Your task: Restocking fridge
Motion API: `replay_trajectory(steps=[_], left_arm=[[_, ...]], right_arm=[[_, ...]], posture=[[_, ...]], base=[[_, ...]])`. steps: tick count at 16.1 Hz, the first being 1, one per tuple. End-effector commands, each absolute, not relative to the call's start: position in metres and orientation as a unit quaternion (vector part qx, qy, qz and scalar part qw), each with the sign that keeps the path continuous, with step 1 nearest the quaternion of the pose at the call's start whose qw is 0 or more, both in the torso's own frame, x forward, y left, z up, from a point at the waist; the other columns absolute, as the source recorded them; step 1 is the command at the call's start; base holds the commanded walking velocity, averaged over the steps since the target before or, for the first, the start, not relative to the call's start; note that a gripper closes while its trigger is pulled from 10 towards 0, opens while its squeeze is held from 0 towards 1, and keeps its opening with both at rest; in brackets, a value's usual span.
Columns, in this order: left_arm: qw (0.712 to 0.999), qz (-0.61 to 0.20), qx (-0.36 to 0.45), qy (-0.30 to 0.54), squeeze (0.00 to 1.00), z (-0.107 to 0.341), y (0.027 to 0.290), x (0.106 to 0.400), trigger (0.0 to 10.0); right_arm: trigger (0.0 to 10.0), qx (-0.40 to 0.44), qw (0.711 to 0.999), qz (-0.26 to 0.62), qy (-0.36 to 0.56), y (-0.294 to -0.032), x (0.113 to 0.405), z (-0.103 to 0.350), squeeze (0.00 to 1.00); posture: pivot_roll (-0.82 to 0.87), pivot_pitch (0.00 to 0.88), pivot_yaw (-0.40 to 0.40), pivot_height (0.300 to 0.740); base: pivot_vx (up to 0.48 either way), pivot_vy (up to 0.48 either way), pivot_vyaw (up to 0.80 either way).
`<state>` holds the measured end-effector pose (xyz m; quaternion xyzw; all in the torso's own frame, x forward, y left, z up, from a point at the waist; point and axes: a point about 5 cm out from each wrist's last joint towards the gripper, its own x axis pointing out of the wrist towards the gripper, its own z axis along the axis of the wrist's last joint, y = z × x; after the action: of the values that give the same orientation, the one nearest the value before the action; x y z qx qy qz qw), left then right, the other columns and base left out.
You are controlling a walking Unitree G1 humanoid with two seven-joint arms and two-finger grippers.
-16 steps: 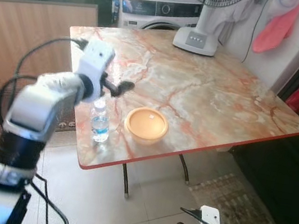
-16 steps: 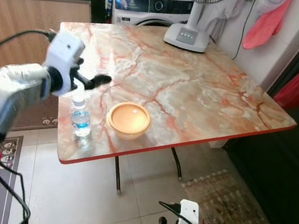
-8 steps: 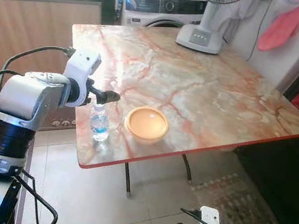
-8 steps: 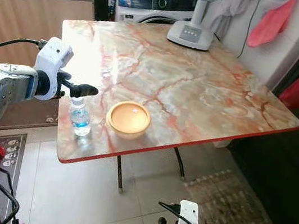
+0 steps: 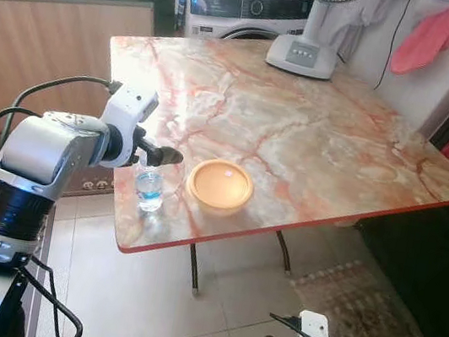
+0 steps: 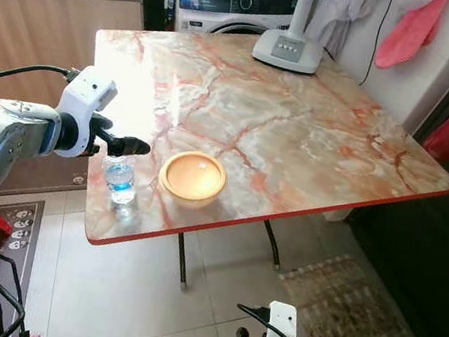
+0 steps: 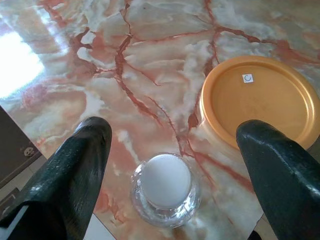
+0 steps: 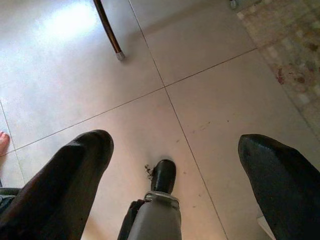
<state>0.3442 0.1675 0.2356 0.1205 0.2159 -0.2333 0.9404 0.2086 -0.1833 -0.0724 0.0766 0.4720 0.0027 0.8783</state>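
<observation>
A small clear water bottle [image 5: 148,189] with a white cap [image 7: 166,181] stands near the front left corner of the marble table [image 5: 298,137]. My left gripper [image 5: 166,158] hovers just above the cap, open, and in the left wrist view its two black fingers [image 7: 75,175] straddle the bottle without touching it. An orange bowl [image 5: 220,187] sits on the table just right of the bottle. My right gripper [image 8: 175,165] hangs low beside my body over the tiled floor, open and holding nothing.
A fan base [image 5: 300,56] stands at the table's far edge, with a washing machine [image 5: 245,9] behind it. A wooden cabinet [image 5: 46,55] lies to the left. A patterned rug [image 5: 371,320] covers the floor at the right. A table leg [image 8: 107,30] stands near my right gripper.
My left arm has come down and drawn in, bringing the gripper from above the table to just over the bottle's cap. The camera has shifted slightly.
</observation>
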Motion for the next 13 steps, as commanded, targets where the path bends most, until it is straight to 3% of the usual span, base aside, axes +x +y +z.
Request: replay_trajectory(steps=[1,3,7,9,10,13], left_arm=[[0.935,-0.230,0.133,0.235,0.00,0.2279,0.1710,0.3425,6.5],[0.934,-0.223,0.134,0.243,0.00,0.2244,0.1736,0.3415,8.4],[0.934,-0.218,0.138,0.247,0.00,0.2229,0.1755,0.3391,6.9],[0.935,-0.213,0.142,0.247,0.00,0.2215,0.1775,0.3405,0.6],[0.935,-0.212,0.142,0.247,0.00,0.2212,0.1777,0.3408,0.0],[0.937,-0.207,0.142,0.245,0.00,0.2209,0.1783,0.3407,0.5]], right_arm=[[10.0,0.077,0.874,0.003,0.479,-0.1833,0.2059,-0.0740,0.00],[10.0,0.076,0.874,0.005,0.481,-0.1831,0.2056,-0.0741,0.00],[10.0,0.075,0.873,0.007,0.482,-0.1831,0.2054,-0.0742,0.00],[10.0,0.075,0.873,0.007,0.482,-0.1832,0.2057,-0.0741,0.00],[10.0,0.075,0.873,0.007,0.481,-0.1833,0.2057,-0.0740,0.00],[10.0,0.075,0.873,0.009,0.482,-0.1837,0.2060,-0.0738,0.00]], posture=[[0.20,0.000,-0.027,0.740],[0.20,0.000,-0.025,0.740],[0.21,0.000,-0.027,0.740],[0.20,0.000,-0.026,0.740],[0.20,0.000,-0.026,0.740],[0.21,0.000,-0.032,0.740]], base=[[0.000,0.000,0.00],[0.000,0.000,0.00],[0.000,0.000,0.00],[0.000,0.000,0.00],[0.000,0.000,0.00],[0.000,0.000,0.00]])
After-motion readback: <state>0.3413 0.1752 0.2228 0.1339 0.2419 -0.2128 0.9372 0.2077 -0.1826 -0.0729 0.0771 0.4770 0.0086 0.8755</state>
